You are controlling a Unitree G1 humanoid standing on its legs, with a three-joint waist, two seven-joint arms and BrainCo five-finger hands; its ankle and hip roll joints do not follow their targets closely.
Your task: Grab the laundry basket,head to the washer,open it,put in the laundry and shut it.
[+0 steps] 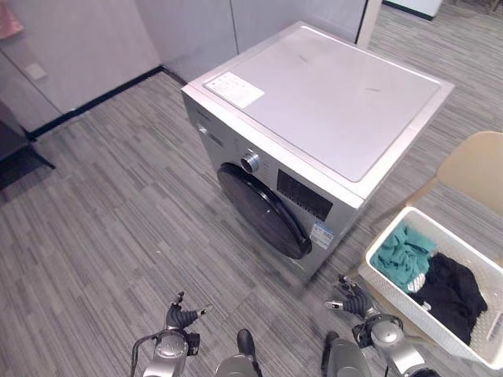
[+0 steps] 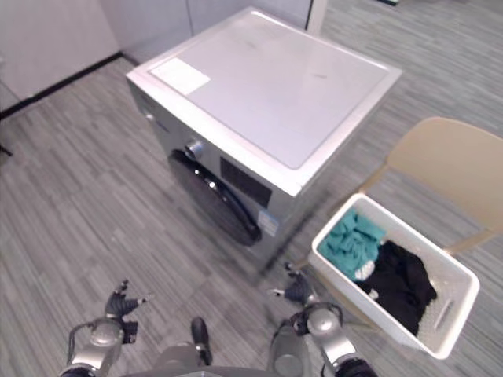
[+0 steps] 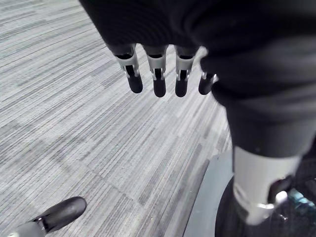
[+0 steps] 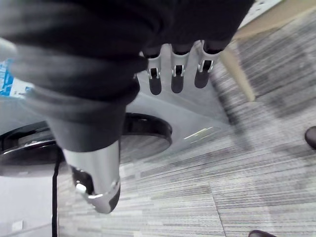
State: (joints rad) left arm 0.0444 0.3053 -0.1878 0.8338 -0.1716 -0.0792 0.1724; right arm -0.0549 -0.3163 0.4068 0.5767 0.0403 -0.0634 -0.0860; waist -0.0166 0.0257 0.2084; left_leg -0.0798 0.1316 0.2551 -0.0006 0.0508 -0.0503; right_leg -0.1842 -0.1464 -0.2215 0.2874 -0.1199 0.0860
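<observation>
Left hand: the left hand (image 1: 179, 317) is hanging low over the floor (image 1: 118, 228), its fingers (image 3: 157, 79) spread apart and relaxed, closing on nothing.
Right hand: the right hand (image 1: 354, 298) is hovering with its fingers (image 4: 176, 74) loosely apart and empty, pointing toward the front of the washer (image 1: 314, 102).
Basket: the laundry basket (image 2: 452, 271) is sitting on a beige chair (image 2: 444, 169), just beside the right hand's fingers on their outer side, not touching them; neither hand is carrying it.
Laundry: a teal cloth (image 2: 351, 239) and a black garment (image 2: 401, 284) are lying inside the basket, nothing taken out.
Washer door: the round dark door (image 1: 263, 210) is sitting closed, ahead of the fingertips of both hands and well apart from the left ones.
Done so far: the robot is standing in front of the washer with the basket next to it, so the fetching and walking look finished.
Left to do: opening the door is looking like the step in hand; loading the clothes and shutting the door are waiting after it.
</observation>
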